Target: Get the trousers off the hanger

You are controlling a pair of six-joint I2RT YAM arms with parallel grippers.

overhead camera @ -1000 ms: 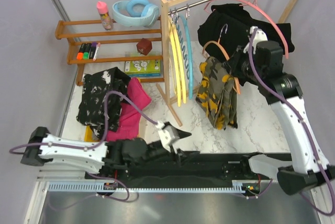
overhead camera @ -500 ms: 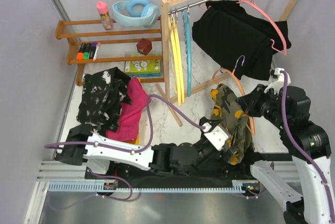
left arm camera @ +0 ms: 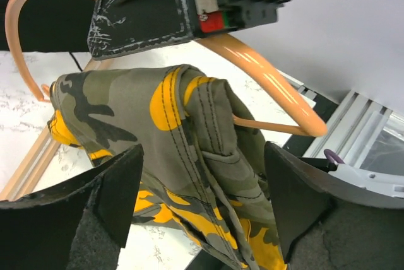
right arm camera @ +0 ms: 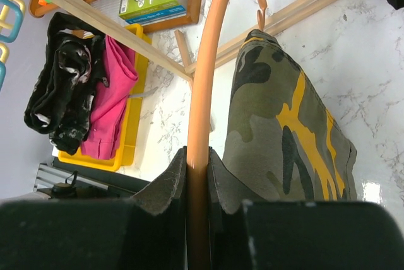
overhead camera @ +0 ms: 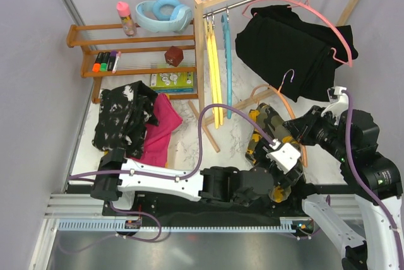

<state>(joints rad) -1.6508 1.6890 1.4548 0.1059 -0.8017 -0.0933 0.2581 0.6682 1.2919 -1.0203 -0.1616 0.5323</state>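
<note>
Camouflage trousers [left arm camera: 189,131] hang soft and limp on the orange hanger [right arm camera: 201,93] that the right gripper [right arm camera: 197,175] clamps; the left gripper [left arm camera: 202,197], wide open and empty, should probably pinch their thick fold.

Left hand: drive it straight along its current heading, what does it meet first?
The camouflage trousers draped on the orange hanger, centred ahead of the open left hand. Probably close, but depth is unclear.

Soft cloth, slick plastic
The camouflage trousers [left arm camera: 189,156] are matt woven cloth with stitched seams; the orange hanger [right arm camera: 201,93] is smooth, glossy plastic.
</note>
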